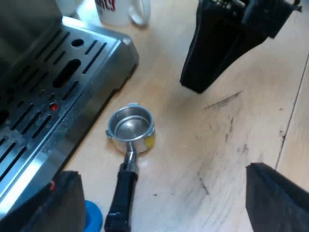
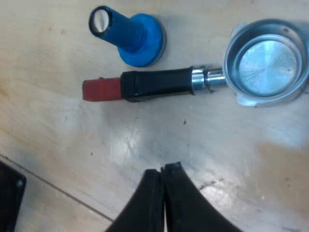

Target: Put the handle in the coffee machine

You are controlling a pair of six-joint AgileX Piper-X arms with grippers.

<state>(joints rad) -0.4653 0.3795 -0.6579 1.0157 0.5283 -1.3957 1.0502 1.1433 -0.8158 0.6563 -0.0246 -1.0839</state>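
Grasp step pending. Holder is found loose on tabletop; its handle reckoned 6 o'clock, machine is near at 10. Left gripper jaws are spread wide; right gripper jaws pressed together. Handle must be gripped next.

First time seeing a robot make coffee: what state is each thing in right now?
Metal holder: loose, lying on the table, basket empty.
Blue tamper: standing on its base beside the handle.
Mug: upright by the machine.
Left end effector: open, holding nothing.
Right end effector: shut, holding nothing.
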